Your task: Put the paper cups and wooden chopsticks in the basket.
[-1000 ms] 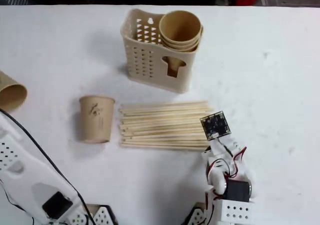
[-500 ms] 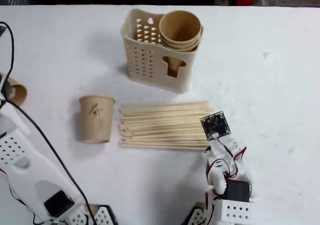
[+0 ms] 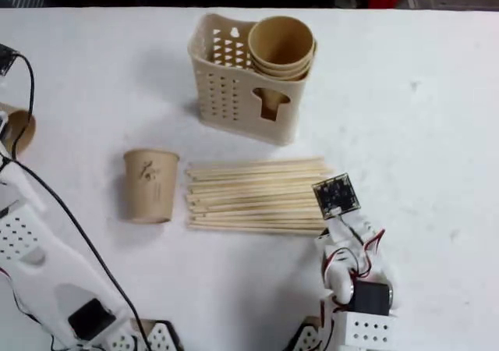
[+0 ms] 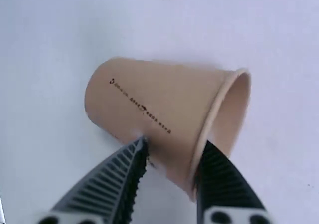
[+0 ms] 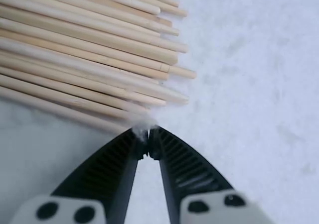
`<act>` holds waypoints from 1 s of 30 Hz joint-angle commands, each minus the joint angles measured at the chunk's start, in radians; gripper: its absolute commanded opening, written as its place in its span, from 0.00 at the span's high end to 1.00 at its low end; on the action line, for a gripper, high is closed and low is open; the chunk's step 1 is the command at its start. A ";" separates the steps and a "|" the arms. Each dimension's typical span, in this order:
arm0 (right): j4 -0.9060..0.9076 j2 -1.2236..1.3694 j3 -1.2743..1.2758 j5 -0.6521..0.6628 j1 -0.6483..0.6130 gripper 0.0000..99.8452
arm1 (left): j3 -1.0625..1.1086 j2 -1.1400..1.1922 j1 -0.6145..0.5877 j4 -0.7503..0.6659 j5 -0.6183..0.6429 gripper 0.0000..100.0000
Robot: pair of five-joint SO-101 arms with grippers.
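Note:
In the left wrist view a paper cup (image 4: 159,104) lies on its side. My left gripper (image 4: 169,152) is open, and its fingers straddle the cup's lower wall near the rim. In the high view this cup (image 3: 19,132) peeks out at the table's left edge, behind the left arm. A second paper cup (image 3: 150,185) lies on its side beside the wooden chopsticks (image 3: 257,196). The basket (image 3: 226,82) holds nested cups (image 3: 281,47). My right gripper (image 5: 148,136) is shut and empty at the near corner of the chopsticks (image 5: 89,59).
The left arm's white body (image 3: 47,273) and black cable cross the table's front left corner. The right arm (image 3: 352,265) stands at the front, right of the chopstick pile. White tabletop lies open to the right of the basket.
The left arm has swung farther from the front edge, over the cup at the left edge, which it now partly covers. The right arm has not moved.

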 commanded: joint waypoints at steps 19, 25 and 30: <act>-0.015 -0.002 0.009 0.012 -0.008 0.98 | -0.204 -0.278 0.131 0.381 0.350 0.98; -0.015 -0.002 0.009 0.012 -0.008 0.98 | -0.505 -0.458 0.401 0.683 0.519 0.98; -0.015 -0.002 0.009 0.012 -0.008 0.98 | -0.647 -0.588 0.693 0.695 0.724 0.98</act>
